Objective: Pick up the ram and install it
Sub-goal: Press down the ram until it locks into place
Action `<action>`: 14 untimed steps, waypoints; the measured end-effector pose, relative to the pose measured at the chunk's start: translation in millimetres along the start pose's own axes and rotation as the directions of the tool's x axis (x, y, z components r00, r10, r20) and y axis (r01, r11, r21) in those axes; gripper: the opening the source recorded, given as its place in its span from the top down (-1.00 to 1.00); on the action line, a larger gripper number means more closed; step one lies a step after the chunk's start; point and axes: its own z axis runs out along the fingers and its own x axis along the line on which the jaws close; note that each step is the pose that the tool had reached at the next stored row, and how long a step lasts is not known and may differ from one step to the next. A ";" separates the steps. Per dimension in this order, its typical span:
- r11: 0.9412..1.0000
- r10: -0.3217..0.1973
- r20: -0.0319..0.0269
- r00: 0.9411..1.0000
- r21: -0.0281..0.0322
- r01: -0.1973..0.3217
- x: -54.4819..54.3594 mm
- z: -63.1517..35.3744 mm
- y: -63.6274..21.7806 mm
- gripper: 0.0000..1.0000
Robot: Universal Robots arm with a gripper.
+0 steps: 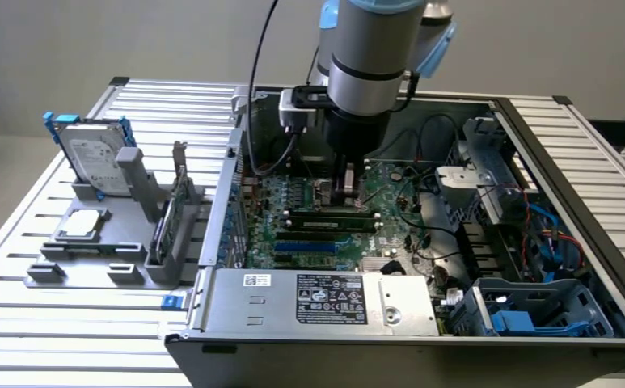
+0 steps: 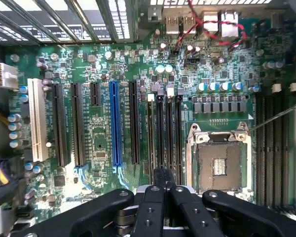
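The ram, a long thin green stick with dark chips, stands on edge among the black memory slots of the motherboard inside the open case. My gripper reaches straight down just behind the stick and close over it; I cannot tell whether it touches. In the wrist view the gripper has its black fingers pressed together with nothing between them, pointing at the row of memory slots beside the CPU socket.
A grey fixture outside the case, on the exterior view's left, holds a silver hard drive and a card with a metal bracket. The power supply lies along the near case edge. Cables and drive bays crowd the exterior view's right.
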 end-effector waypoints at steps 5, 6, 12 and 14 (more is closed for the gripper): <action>1.000 0.000 0.000 1.000 -0.001 0.000 -0.8 -16.1 0.5 0.79; 1.000 0.000 0.000 1.000 -0.001 0.000 -0.8 -16.1 0.5 0.79; 1.000 0.000 0.000 1.000 -0.001 0.000 -0.8 -16.2 0.5 0.79; 1.000 0.000 0.000 1.000 -0.001 0.000 -0.8 -16.1 0.5 0.79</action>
